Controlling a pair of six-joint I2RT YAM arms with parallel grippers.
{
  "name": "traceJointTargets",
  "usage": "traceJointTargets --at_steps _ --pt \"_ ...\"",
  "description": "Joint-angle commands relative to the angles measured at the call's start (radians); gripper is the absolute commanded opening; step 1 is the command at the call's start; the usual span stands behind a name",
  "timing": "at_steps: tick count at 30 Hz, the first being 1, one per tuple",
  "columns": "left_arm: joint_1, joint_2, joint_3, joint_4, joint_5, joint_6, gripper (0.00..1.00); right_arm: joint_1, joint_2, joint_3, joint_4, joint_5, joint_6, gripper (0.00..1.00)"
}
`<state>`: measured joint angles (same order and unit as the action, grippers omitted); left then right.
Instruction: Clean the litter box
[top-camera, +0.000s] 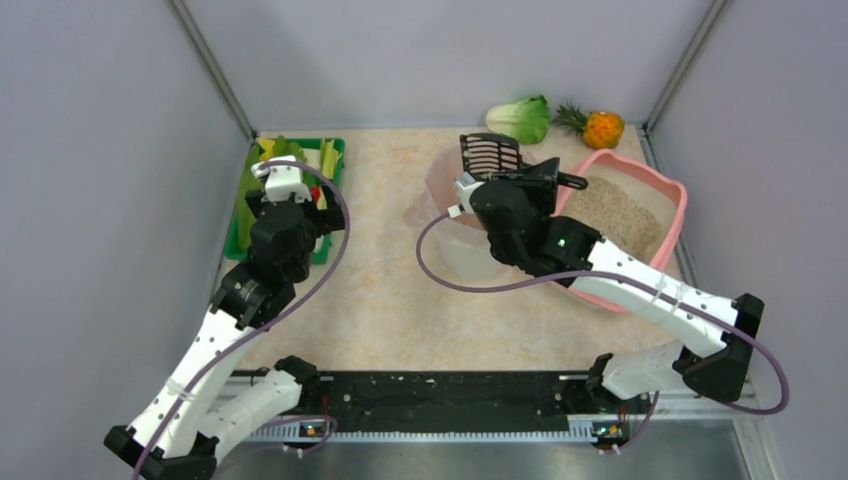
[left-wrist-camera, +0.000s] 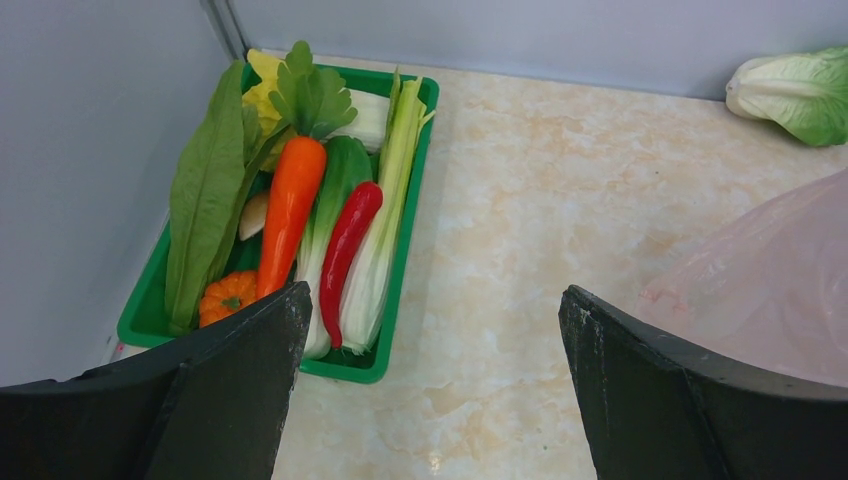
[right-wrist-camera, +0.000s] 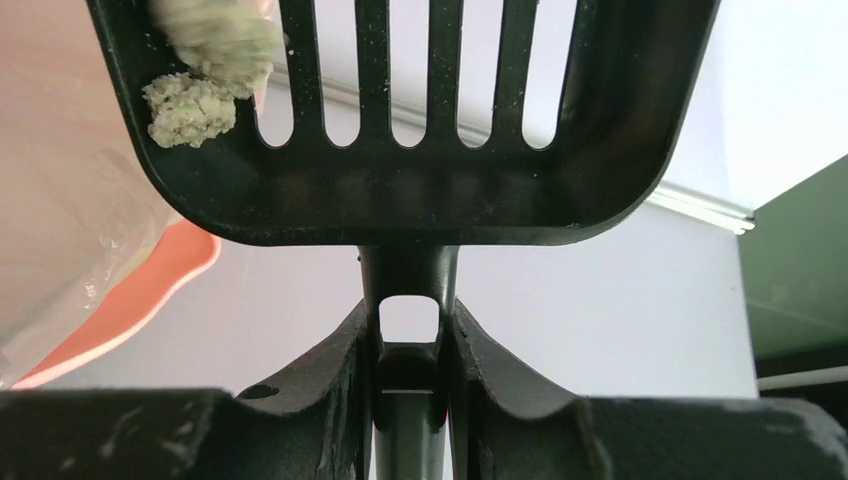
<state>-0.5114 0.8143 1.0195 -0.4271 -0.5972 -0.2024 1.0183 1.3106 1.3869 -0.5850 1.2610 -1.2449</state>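
The pink litter box (top-camera: 676, 205) with beige granules sits at the right of the table. My right gripper (top-camera: 520, 178) is shut on the handle of a black slotted scoop (top-camera: 490, 153), held tilted up over the white bin with pink liner (top-camera: 445, 190). In the right wrist view the gripper (right-wrist-camera: 410, 330) clamps the scoop (right-wrist-camera: 400, 190) by its handle, and two greyish clumps (right-wrist-camera: 190, 108) lie in the scoop's left corner. My left gripper (top-camera: 285, 180) is open and empty above the green tray, its fingers (left-wrist-camera: 230, 390) wide apart.
A green tray (left-wrist-camera: 400, 250) of toy vegetables stands at the far left; it also shows in the top view (top-camera: 334, 200). A cabbage (top-camera: 520, 118) and a pineapple (top-camera: 598, 127) lie at the back. Grey walls enclose the table.
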Motion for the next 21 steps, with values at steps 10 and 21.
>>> traceJointTargets --at_steps 10,21 --pt "0.004 -0.032 -0.014 0.048 -0.01 0.011 0.99 -0.083 0.02 0.062 0.075 -0.05 -0.212 0.0" --pt "0.005 -0.082 -0.045 0.048 -0.022 0.006 0.99 -0.091 0.036 0.071 -0.048 -0.119 -0.242 0.0"
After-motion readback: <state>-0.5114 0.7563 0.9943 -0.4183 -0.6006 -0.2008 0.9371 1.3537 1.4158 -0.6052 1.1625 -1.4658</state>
